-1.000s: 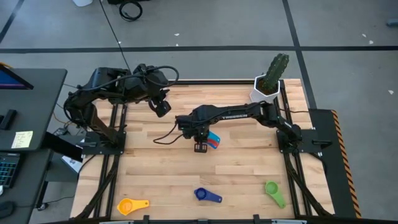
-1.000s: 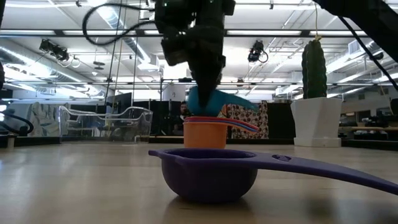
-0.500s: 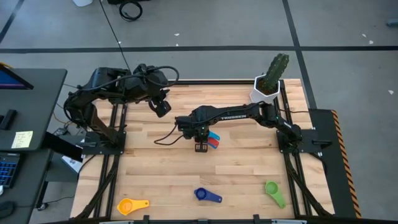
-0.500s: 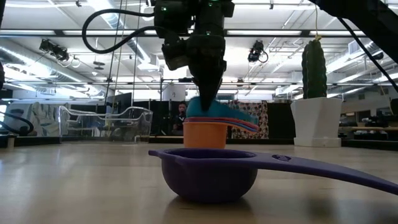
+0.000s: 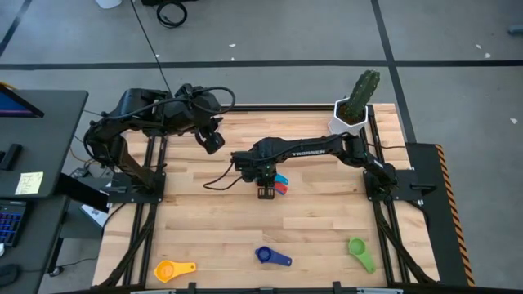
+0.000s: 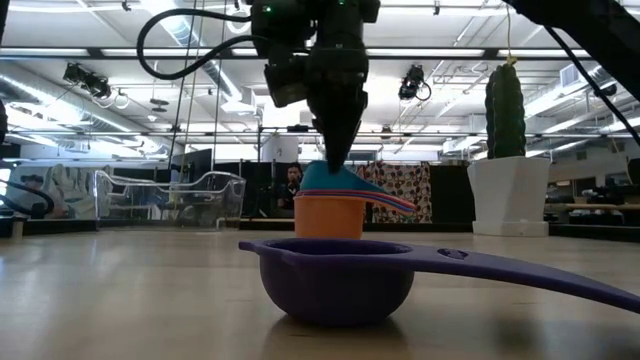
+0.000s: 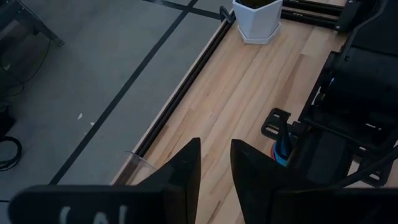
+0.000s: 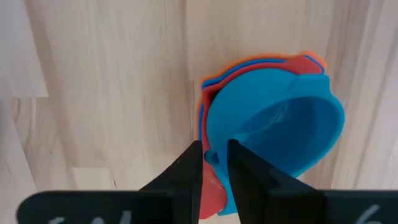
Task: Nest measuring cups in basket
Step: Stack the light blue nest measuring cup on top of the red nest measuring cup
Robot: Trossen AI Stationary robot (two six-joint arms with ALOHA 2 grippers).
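Observation:
A stack of measuring cups (image 5: 280,184) stands at the table's middle, orange cup lowest (image 6: 328,217), red between, light blue cup (image 8: 273,130) on top and slightly tilted. My right gripper (image 8: 214,162) points down over the stack's handle side. Its fingers stand a little apart on either side of the light blue cup's handle (image 8: 213,154). My left gripper (image 5: 214,143) waits raised at the far left, open, nothing between its fingers. The clear basket (image 6: 175,197) stands at the far left on the table. My right gripper comes from above with one finger on each side of the light blue cup's handle. Whether the fingers touch the handle I cannot tell. The cup rests in the stack, not lifted.
Near the front edge lie a yellow cup (image 5: 167,269), a blue cup (image 5: 264,255) and a green cup (image 5: 357,247). A white pot with a cactus (image 5: 347,122) stands at the far right corner. Bare wood lies between the stack and the front cups.
The light blue cup has sunk from a raised, steeply tilted pose down into the stack, and now sits lower and flatter on the red cup. My right gripper has stayed over the stack.

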